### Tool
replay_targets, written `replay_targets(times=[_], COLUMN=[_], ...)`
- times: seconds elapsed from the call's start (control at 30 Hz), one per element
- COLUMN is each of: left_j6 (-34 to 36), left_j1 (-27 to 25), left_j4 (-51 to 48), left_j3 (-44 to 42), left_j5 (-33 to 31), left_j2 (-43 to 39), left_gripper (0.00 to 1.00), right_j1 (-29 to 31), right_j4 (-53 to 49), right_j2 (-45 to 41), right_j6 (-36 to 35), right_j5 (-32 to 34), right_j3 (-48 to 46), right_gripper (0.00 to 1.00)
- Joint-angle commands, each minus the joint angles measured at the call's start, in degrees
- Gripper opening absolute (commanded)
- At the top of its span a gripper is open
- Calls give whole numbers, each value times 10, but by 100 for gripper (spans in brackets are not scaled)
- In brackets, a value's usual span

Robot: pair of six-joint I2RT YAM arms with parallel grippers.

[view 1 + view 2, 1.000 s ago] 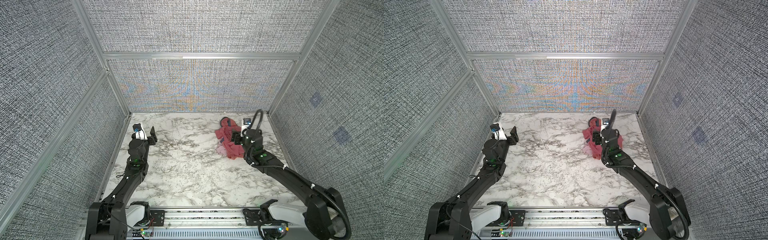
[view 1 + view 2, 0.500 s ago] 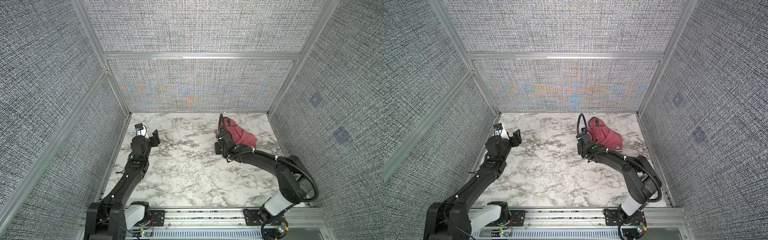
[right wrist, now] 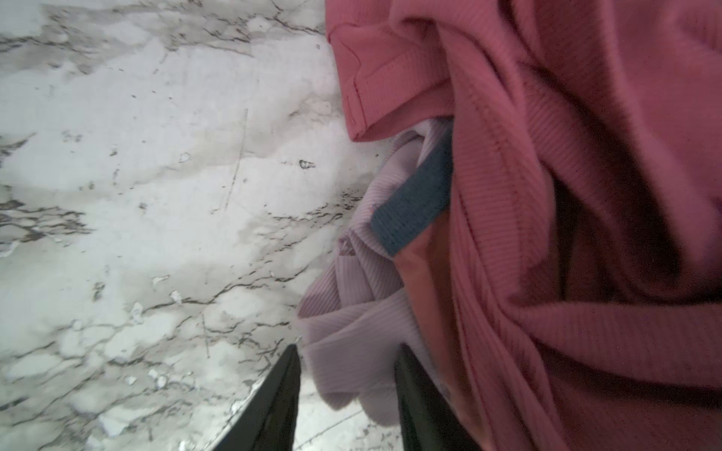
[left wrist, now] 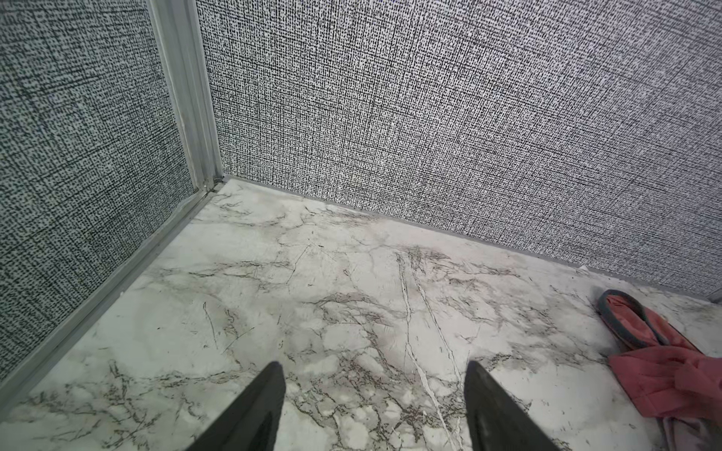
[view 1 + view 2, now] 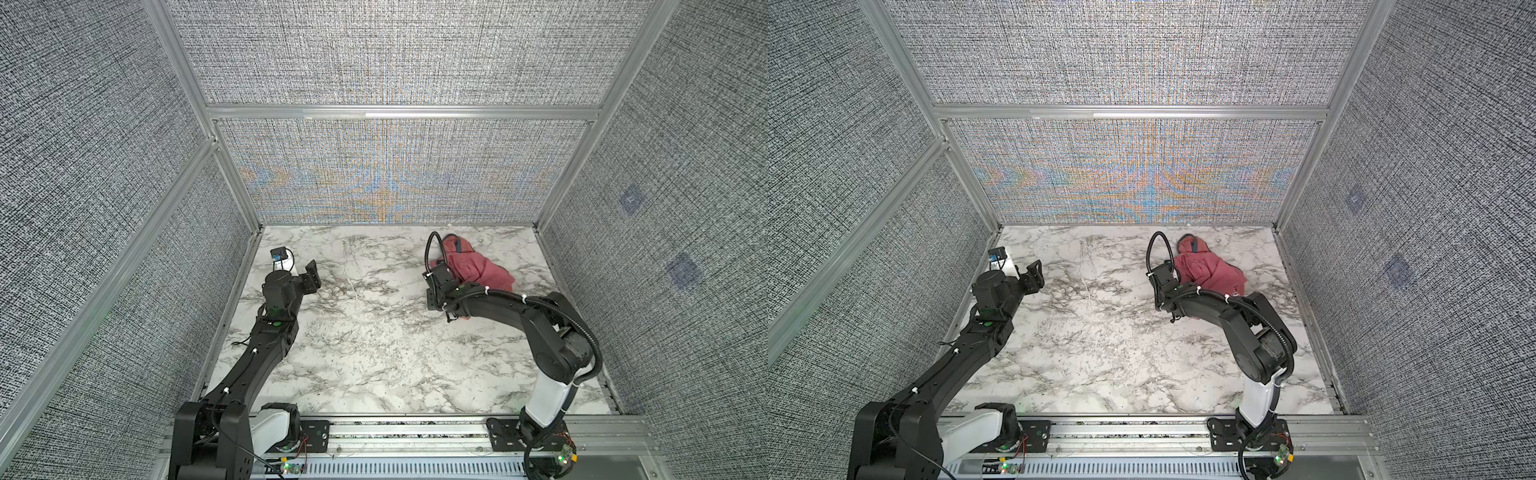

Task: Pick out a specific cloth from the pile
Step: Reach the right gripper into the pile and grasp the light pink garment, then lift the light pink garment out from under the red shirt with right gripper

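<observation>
The pile [image 5: 473, 270] [image 5: 1208, 270] lies at the back right of the marble table; in both top views mostly its coral-red garment shows. In the right wrist view the red garment [image 3: 566, 195] with grey-blue trim [image 3: 414, 199] covers the pale pink cloth [image 3: 351, 304], which sticks out at the pile's edge. My right gripper [image 3: 347, 347] is closing around the edge of that cloth, its fingertips still apart. In the top views the right wrist [image 5: 442, 286] hides its fingers. My left gripper [image 4: 373, 363] [image 5: 311, 276] hangs open over bare marble, far left of the pile.
Grey fabric walls with metal posts close in the table [image 5: 374, 332] on three sides. The back wall stands just behind the pile. A rail with both arm bases [image 5: 316, 432] runs along the front edge. The right arm's elbow [image 5: 561, 332] rises beside the pile.
The right arm swung from the pile's right side round to its left edge and dropped low. Its jaws narrowed around the pale pink fold. The left arm barely shifted.
</observation>
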Motion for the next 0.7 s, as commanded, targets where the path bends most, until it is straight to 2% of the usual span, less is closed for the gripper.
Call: replay_targets(times=[0.0, 0.07, 0.1, 0.27, 0.43, 0.67], left_j6=[2, 2, 3, 5, 7, 7], left_j1=[0, 0, 0, 1, 0, 0], left_j4=[-7, -7, -7, -11, -13, -16], left_j3=[4, 3, 4, 6, 5, 7], left_j5=[-4, -5, -5, -7, -12, -12], left_j2=[-3, -3, -4, -5, -8, -11], left_gripper=[74, 74, 74, 74, 74, 75], right_j1=[-4, -7, -7, -7, -7, -7], right_j4=[3, 7, 8, 3, 9, 2], right_j2=[11, 19, 24, 32, -4, -110], right_j6=[18, 20, 20, 19, 23, 22], right_j5=[19, 22, 25, 38, 42, 43], right_j3=[4, 6, 9, 17, 0, -23], right_gripper=[42, 41, 36, 0, 0, 0])
